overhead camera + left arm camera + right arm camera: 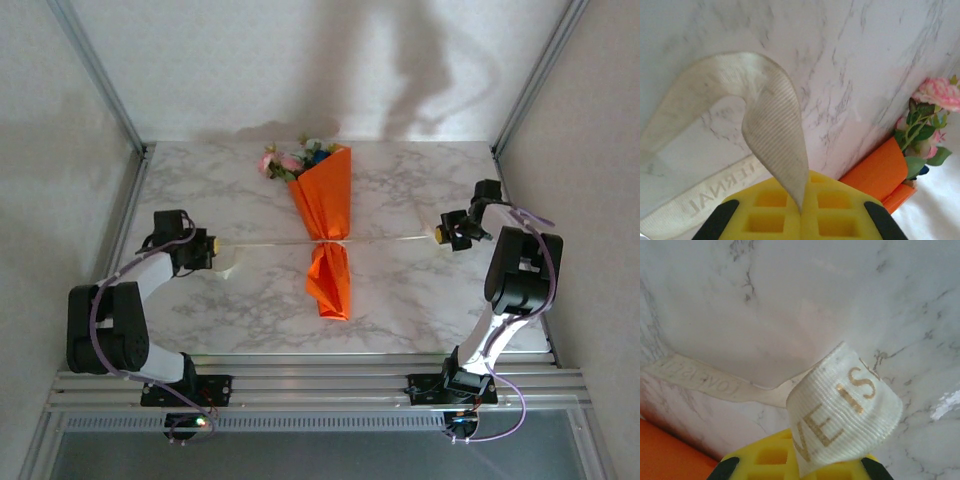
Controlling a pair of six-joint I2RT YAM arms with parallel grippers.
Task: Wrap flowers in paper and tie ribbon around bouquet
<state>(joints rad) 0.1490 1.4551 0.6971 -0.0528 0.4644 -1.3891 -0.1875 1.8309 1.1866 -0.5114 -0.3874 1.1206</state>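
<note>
The bouquet (pixel 325 205) lies mid-table, an orange paper cone with a pinched waist and a flared tail (pixel 330 282). Pink and blue flowers (pixel 290 160) poke out of its far end. The cream ribbon (pixel 385 239) runs taut across the waist from side to side. My left gripper (pixel 212 250) is shut on the ribbon's left end (pixel 775 135), which loops up from its yellow pads (pixel 770 215). My right gripper (pixel 441 233) is shut on the other end (pixel 842 410), which carries gold lettering. The paper (pixel 877 172) and the blooms (pixel 937 95) also show in the left wrist view.
Metal frame posts (pixel 140 150) and white walls bound the marble table (pixel 420 290) on three sides. Aluminium rails (pixel 320 375) run along the near edge by the arm bases.
</note>
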